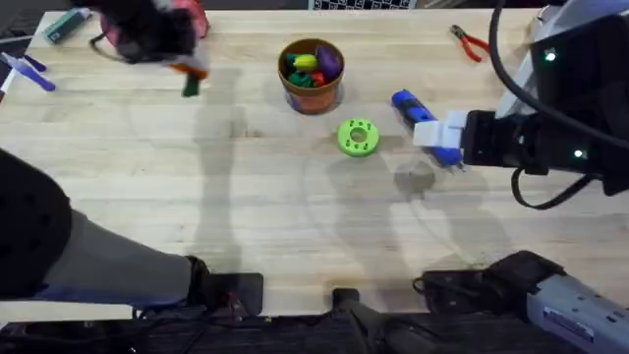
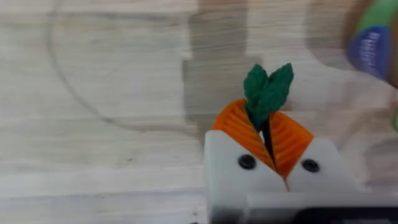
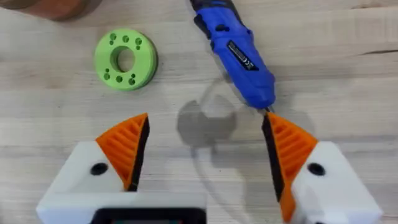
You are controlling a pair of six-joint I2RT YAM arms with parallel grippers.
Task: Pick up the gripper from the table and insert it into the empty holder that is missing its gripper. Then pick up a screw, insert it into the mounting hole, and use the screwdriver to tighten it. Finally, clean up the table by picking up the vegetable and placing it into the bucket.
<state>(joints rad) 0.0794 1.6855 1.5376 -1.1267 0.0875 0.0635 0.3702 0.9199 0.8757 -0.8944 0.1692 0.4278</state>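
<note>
the left gripper (image 2: 268, 140) is pinching the vegetable (image 2: 267, 93) between its orange pads, green tip sticking out beyond them. the right gripper (image 3: 202, 152) is hanging with fingers wide apart over the table (image 3: 348, 81); the screwdriver (image 3: 239, 53) is lying just ahead of it, tip beside one pad. the bucket (image 1: 312, 74) is sitting between the two grippers.

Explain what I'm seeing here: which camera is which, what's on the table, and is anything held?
The wide picture looks down on a wooden table with two robot arms. The other two pictures come from cameras on the arms' wrists. The left end effector is shut on a small dark-green toy vegetable. The right end effector is open and empty, beside the blue screwdriver. Also on the table: a green disc, a bucket of toy food, and red pliers.
</note>
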